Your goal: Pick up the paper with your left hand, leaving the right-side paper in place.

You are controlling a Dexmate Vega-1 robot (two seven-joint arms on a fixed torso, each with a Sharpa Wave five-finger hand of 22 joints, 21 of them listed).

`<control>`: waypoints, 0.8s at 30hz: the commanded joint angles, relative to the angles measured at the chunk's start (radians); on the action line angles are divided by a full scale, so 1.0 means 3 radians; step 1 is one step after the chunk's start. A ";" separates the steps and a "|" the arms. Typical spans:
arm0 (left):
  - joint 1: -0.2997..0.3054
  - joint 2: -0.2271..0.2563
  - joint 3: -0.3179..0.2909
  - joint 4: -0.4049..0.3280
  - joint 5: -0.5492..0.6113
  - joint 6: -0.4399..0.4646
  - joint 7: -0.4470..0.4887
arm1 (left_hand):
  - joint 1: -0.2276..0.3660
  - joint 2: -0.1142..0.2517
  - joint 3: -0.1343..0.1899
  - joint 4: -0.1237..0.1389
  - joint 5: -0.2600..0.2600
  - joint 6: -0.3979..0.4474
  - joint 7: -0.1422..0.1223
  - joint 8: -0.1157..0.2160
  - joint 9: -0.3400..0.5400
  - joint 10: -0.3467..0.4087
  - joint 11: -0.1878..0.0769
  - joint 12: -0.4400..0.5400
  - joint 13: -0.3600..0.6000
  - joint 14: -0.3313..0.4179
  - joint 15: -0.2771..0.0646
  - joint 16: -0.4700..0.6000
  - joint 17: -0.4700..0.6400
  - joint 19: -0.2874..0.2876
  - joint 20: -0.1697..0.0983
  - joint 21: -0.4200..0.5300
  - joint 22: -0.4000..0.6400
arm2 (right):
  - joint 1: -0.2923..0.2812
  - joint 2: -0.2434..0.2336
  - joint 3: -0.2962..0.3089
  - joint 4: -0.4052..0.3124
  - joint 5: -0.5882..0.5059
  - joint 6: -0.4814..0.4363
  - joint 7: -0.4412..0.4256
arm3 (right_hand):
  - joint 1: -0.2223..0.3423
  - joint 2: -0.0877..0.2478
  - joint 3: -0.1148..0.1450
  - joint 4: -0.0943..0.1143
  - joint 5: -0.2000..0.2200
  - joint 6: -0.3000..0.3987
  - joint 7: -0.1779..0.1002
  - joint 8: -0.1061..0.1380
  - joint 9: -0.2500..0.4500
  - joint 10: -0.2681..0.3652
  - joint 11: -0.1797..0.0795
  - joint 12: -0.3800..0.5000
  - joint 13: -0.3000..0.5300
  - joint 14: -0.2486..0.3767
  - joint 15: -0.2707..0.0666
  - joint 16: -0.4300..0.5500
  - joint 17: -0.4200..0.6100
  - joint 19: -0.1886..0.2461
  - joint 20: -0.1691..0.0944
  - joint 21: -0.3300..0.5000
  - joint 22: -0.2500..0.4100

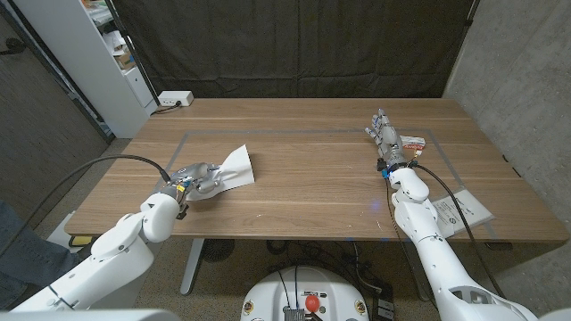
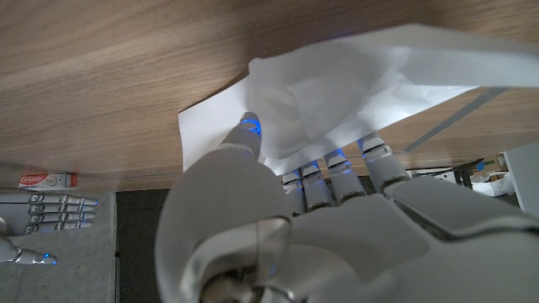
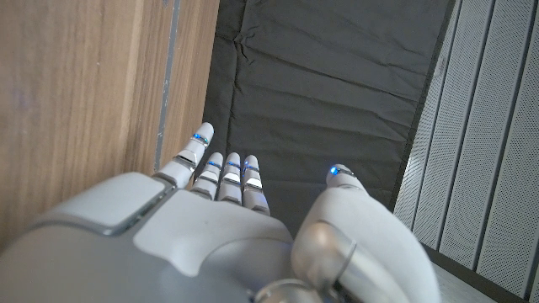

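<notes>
A white sheet of paper (image 1: pixel 235 167) lies bent and bunched on the left part of the wooden table (image 1: pixel 303 187). My left hand (image 1: pixel 198 178) grips its near edge. In the left wrist view the paper (image 2: pixel 362 84) is pinched between the thumb and the fingers (image 2: pixel 375 160), and its far corner is close to the table top. A second, printed paper (image 1: pixel 461 212) lies at the table's right front edge. My right hand (image 1: pixel 385 136) stands well behind it with straight, spread fingers (image 3: pixel 221 172) and holds nothing.
A small red and white tube or box (image 1: pixel 413 141) lies just beside my right hand, also seen as the box (image 2: pixel 47 179) in the left wrist view. A thin taped rectangle (image 1: pixel 312 134) marks the table's middle. A white power strip (image 1: pixel 174 99) sits behind the far left corner.
</notes>
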 commanded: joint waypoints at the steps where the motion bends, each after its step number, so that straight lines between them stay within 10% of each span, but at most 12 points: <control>1: 0.0041 -0.0009 -0.0096 -0.0079 -0.0018 -0.0020 -0.0029 | 0.0013 -0.0001 0.0012 0.0029 -0.0006 0.0038 -0.0007 -0.0005 0.0004 0.0022 0.0024 0.0001 0.0009 0.0042 0.0008 0.0005 0.0009 0.0007 0.0032 0.0000 -0.0001 | 0.0018 0.0011 -0.0004 0.0009 0.0016 0.0033 -0.0002 | -0.0006 0.0023 0.0009 -0.0012 0.0011 0.0006 -0.0017 -0.0010 0.0001 -0.0011 0.0001 0.0003 0.0013 0.0024 0.0011 -0.0020 0.0006 0.0039 -0.0001 -0.0007 0.0011; 24: 0.0247 0.0024 -0.0432 -0.0364 0.0067 -0.0089 -0.0206 | -0.0010 -0.0026 -0.0016 0.0047 -0.0019 0.0022 -0.0011 -0.0036 0.0006 0.0009 0.0022 -0.0031 0.0012 0.0012 0.0017 -0.0037 0.0007 -0.0040 0.0053 -0.0043 0.0001 | -0.0015 0.0010 -0.0004 -0.0056 0.0037 0.0066 -0.0019 | -0.0006 0.0030 0.0006 -0.0019 0.0013 0.0011 -0.0017 -0.0009 0.0001 -0.0001 0.0013 0.0006 0.0013 0.0031 0.0013 -0.0023 0.0007 0.0048 -0.0002 -0.0040 0.0012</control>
